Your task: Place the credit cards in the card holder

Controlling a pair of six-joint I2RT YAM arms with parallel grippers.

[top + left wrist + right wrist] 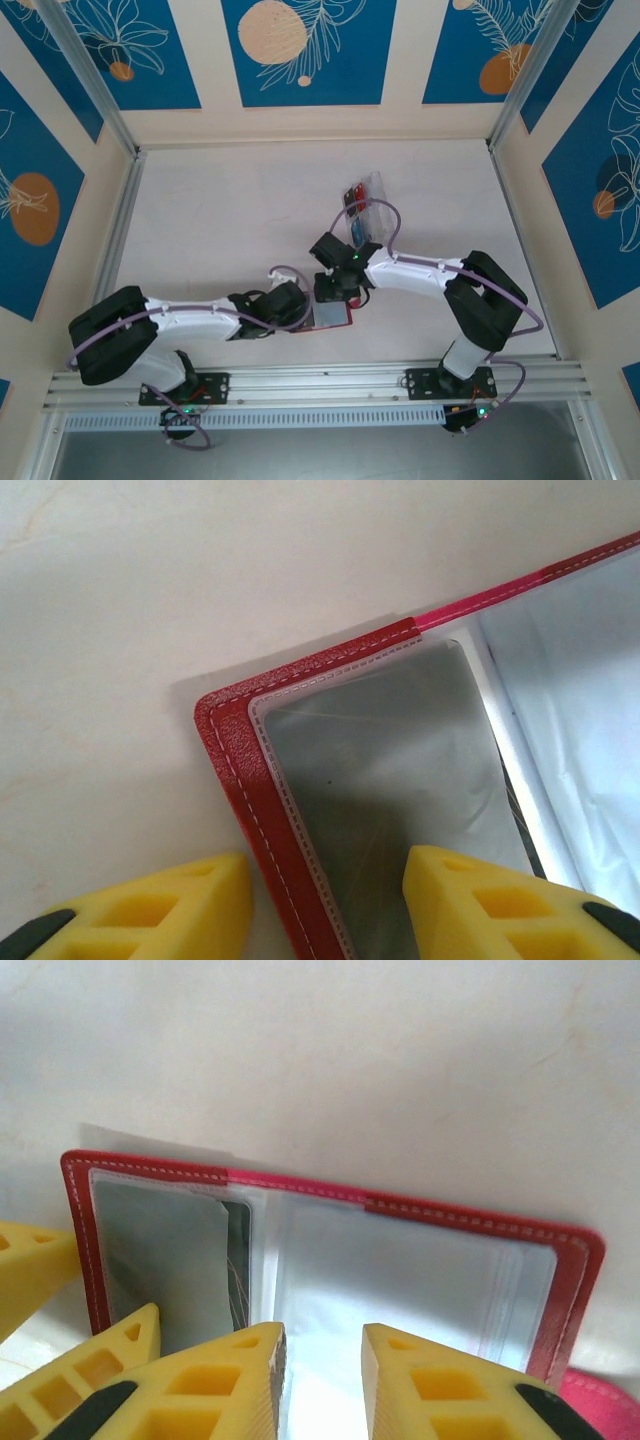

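The red card holder (335, 317) lies open on the table between the two grippers, its clear sleeves facing up (400, 1270). A dark credit card (236, 1255) sits inside the left sleeve, with its edge showing by the fold. My left gripper (325, 900) is open and straddles the holder's stitched red edge (235, 780). One of its yellow fingers (490, 900) is over the grey sleeve and the other is over the table. My right gripper (322, 1370) is open over the right sleeve, with nothing between its fingers. More credit cards, red (352, 195) and blue (358, 232), lie in the tray.
A clear plastic tray (372, 190) sits just beyond the holder at the table's middle. Patterned walls and metal rails (120, 230) enclose the white table. The left gripper's fingers (105, 1355) crowd the holder's left end beside the right gripper.
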